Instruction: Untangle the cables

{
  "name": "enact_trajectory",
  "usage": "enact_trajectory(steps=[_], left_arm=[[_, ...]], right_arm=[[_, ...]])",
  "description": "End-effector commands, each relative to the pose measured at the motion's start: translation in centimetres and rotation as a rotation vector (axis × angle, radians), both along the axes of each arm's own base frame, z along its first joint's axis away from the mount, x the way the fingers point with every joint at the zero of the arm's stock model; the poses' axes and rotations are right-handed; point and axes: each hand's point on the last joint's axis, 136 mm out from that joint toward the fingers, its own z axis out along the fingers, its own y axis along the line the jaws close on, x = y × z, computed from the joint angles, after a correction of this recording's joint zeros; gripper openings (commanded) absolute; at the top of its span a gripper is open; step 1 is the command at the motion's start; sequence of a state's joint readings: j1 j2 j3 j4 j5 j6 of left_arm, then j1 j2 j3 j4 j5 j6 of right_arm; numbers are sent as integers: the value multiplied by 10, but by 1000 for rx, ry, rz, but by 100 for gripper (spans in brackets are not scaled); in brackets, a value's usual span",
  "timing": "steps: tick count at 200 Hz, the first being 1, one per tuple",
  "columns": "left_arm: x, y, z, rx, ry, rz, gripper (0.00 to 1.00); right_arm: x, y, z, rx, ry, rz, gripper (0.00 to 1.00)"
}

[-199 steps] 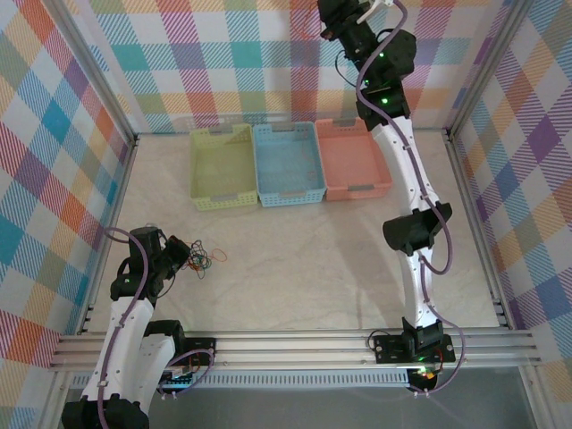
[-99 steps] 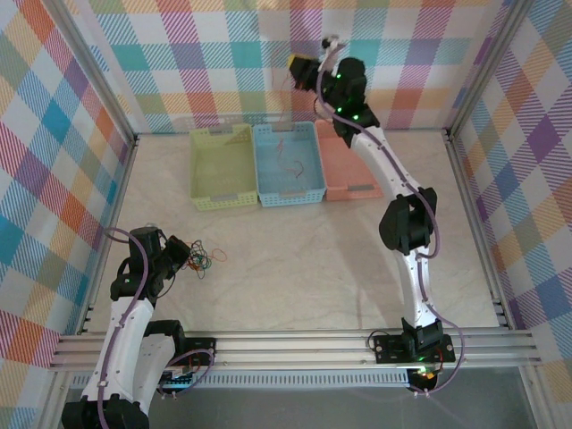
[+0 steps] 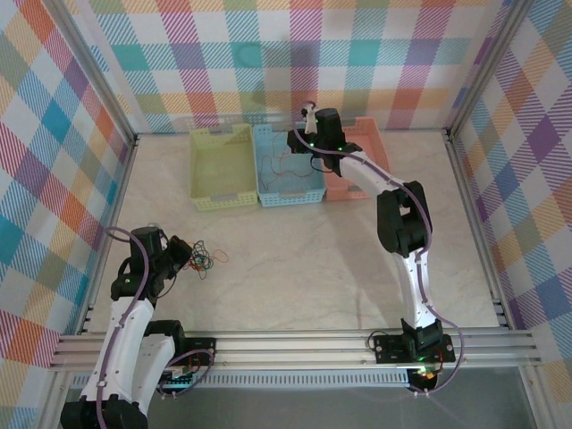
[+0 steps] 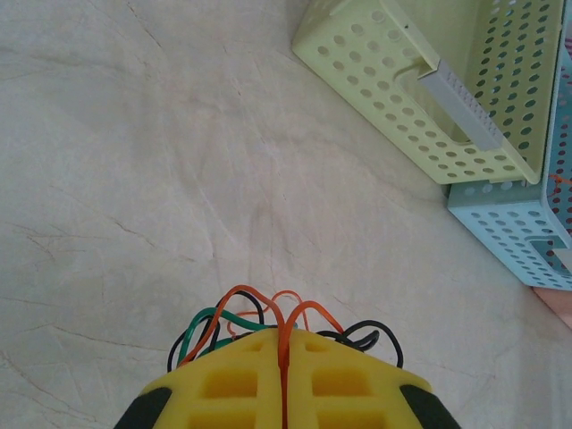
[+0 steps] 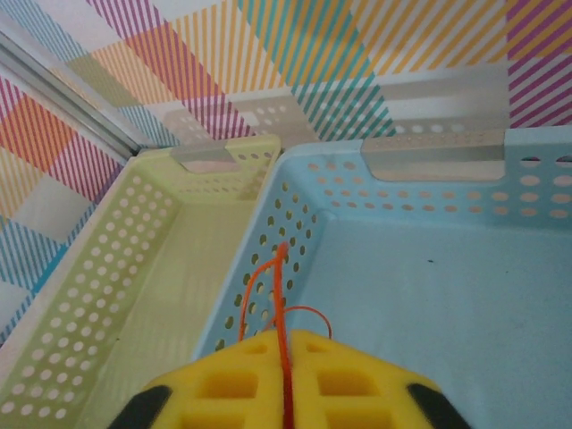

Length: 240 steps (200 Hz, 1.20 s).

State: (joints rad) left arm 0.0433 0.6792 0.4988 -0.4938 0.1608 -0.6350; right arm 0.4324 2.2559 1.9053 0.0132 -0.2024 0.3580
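left gripper [image 4: 284, 347]: clamps cable tangle [image 4: 234, 315] | right gripper [image 5: 286, 347]: clamps orange cable [image 5: 276, 284]

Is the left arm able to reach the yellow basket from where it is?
Probably yes. Only bare table lies between the left gripper and the yellow basket, so nothing blocks it. Its jaws are shut on the tangled cables, though, so those would drag along.
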Motion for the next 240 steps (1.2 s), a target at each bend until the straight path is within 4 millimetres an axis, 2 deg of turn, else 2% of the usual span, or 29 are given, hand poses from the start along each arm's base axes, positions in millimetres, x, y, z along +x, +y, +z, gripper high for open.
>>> enact_trajectory(steps=[1,14,31,70,101,129,169,192,207,226,240], left_arm=[[1,-6,4,7,-25,-39,0],[2,-6,4,9,-25,-40,0],[2,-6,4,9,-23,-43,0],[3,-8,2,7,-18,-50,0],[5,-15,5,-11,-35,-87,0],[9,-28,10,-47,-66,-142,0],[15,-55,20,-99,-88,-224,0],[21,-77,33,-109,-95,-274,0],[26,-92,41,-86,-92,-306,0],[37,-110,41,-60,-52,-336,0],[47,-121,41,-71,-24,-356,0]], right_arm=[[-7,-3,25,-25,-51,28,31],[-10,-2,26,-33,-26,42,40],[-9,-8,25,-63,1,11,46],[-19,-13,39,-88,-32,24,47],[-47,-14,69,-41,-65,83,45],[-92,-21,89,-23,-140,168,44],[-171,-41,82,-27,-237,249,43],[-220,-39,60,-66,-267,345,43],[-250,-28,39,-93,-287,441,45],[-285,-9,14,-115,-308,589,49],[-303,3,-5,-149,-329,685,51]])
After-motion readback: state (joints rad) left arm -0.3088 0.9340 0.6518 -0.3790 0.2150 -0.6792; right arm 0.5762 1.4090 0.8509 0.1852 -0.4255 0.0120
